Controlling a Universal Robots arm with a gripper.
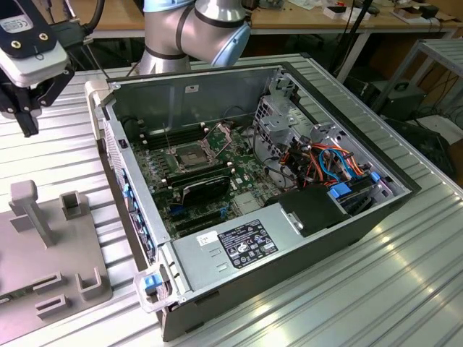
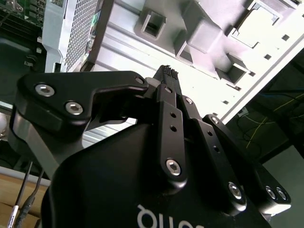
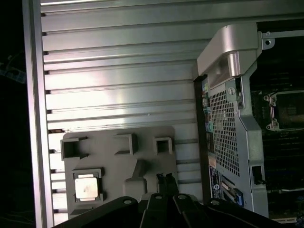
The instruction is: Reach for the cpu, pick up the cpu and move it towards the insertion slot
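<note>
The cpu point(image 3: 86, 187) in a fixture plate point(image 3: 114, 168) recess, beside the computer case point(image 1: 195, 94) with the insertion slot point(image 1: 189, 157) inside.

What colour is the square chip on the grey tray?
The cpu is silvery, clearest in the first wrist view.

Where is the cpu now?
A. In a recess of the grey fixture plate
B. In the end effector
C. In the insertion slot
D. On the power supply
A: in the first wrist view the cpu lies in the grey fixture plate, apart from the end effector.
</note>
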